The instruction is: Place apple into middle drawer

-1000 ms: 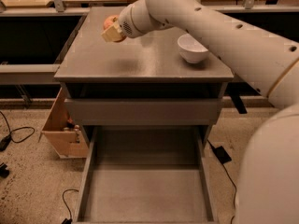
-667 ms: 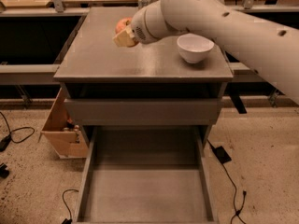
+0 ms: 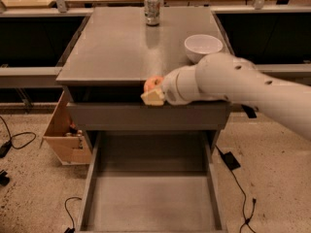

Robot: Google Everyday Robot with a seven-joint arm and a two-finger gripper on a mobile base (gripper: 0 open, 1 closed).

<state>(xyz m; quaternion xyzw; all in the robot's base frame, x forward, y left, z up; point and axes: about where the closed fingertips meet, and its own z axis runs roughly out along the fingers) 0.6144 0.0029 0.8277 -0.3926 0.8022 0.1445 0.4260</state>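
Note:
My gripper [image 3: 153,95] is at the end of the white arm that reaches in from the right. It is shut on the apple [image 3: 152,82], a small red-orange fruit that shows just above the tan fingers [image 3: 154,99]. The gripper hangs at the front edge of the cabinet top [image 3: 112,52], in front of the upper drawer's front panel [image 3: 121,116]. The middle drawer [image 3: 150,203] is pulled out below, a wide gray tray with low side walls and a bare flat floor. The apple is above the drawer's back part.
A white bowl [image 3: 203,46] stands on the cabinet top at the right, just behind the arm. A metal can [image 3: 152,8] stands at the back edge. A cardboard box [image 3: 63,135] sits on the floor to the left. Cables lie on the floor on both sides.
The gripper with the apple has moved from above the back left of the cabinet top forward and down to its front edge. The arm now sits lower, in front of the bowl.

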